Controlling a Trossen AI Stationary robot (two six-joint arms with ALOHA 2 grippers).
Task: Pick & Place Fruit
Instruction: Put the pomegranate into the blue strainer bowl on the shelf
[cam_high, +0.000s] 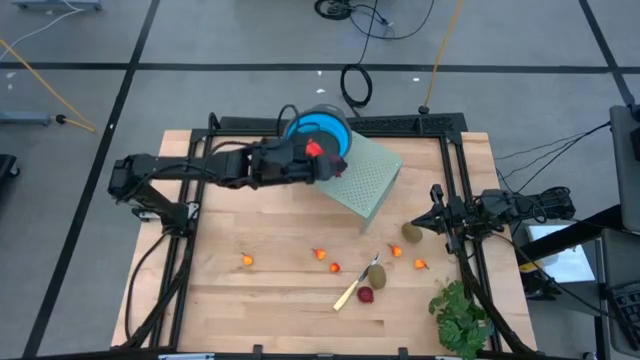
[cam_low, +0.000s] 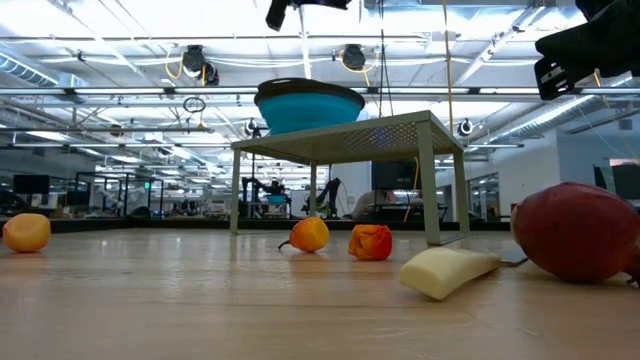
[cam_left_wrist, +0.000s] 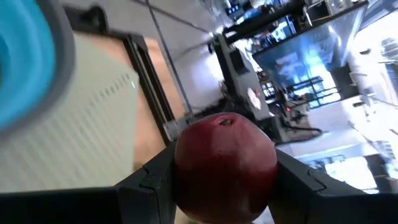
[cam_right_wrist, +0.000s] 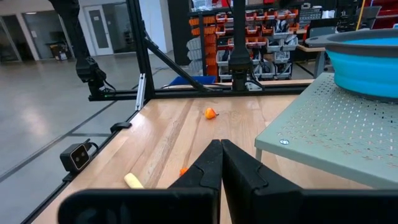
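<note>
Dark red ball (cam_left_wrist: 225, 165) is clamped between the two fingers (cam_left_wrist: 149, 186) of the left gripper (cam_high: 322, 160), which is raised above the table and sits at the near rim of the blue bowl (cam_high: 318, 130). The jaws press on both sides of the ball; its small stem dimple faces the wrist camera. The bowl stands just beyond the gripper on a pale green perforated stand (cam_high: 365, 180), and the stand's top spreads beneath and to the gripper's right.

Right gripper (cam_high: 436, 218) is held above the right edge of the wooden table (cam_high: 250, 310), fingers pressed fully together, holding nothing. A brownish-green oval (cam_high: 412, 233) lies below its tip.

Remaining fruit, all on the table surface well below and nearer the front edge than the left gripper:
- second brownish-green oval (cam_high: 376, 274), touching or nearly touching the blade end of the pale-handled knife (cam_high: 352, 290)
- second dark red ball (cam_high: 366, 295) just beside that oval and the knife; large in the low view at right (cam_low: 578, 232)
- tiny orange-red pieces scattered in a loose row: (cam_high: 246, 260), (cam_high: 320, 254), (cam_high: 335, 267), (cam_high: 396, 251), (cam_high: 421, 265)

Leafy green bunch (cam_high: 458, 315) lies at the front right corner of the table, nearer the right gripper than the left.
</note>
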